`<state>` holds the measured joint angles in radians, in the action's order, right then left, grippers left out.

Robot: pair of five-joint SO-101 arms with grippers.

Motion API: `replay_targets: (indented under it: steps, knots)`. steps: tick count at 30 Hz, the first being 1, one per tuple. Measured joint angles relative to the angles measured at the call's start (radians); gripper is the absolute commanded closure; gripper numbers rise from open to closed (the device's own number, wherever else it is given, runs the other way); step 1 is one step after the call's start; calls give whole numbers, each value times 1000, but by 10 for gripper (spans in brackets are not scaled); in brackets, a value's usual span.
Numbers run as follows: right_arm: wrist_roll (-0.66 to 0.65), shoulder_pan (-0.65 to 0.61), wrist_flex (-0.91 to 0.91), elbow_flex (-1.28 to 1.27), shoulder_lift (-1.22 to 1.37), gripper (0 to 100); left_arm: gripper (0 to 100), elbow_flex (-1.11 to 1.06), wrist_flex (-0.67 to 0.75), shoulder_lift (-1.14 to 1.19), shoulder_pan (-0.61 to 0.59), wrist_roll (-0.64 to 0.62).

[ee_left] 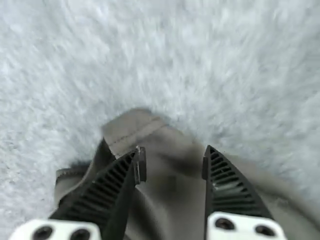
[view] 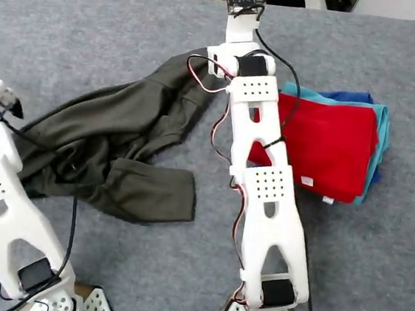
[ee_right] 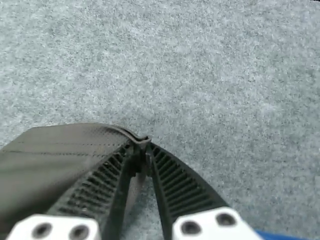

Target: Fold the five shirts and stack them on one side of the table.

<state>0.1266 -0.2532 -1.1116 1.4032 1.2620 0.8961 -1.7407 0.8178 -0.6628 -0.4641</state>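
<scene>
Well, the olive shirt lies crumpled beside the folded stack — limp, light, best taken by its hems. Right gripper is clamped on one edge; left gripper gapes over another.

The high view looks straight down over the grey counter from well above, with both arm bases at the picture's lower edge and the olive shirt lying in its left half. Each wrist view sits just behind its own tool, the left tool and the right tool, and faces along the fingers down at the counter from very close. All three views share part of the olive shirt and the grey surface beside it.
</scene>
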Motion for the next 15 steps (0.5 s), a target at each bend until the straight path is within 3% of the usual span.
replay_targets:
  steps: [6,15]
  knots:
    - [0,0,0,0,0,997,801,15,54,0,-58,-94]
    - [0,0,0,0,0,997,802,48,9,77,6,-109]
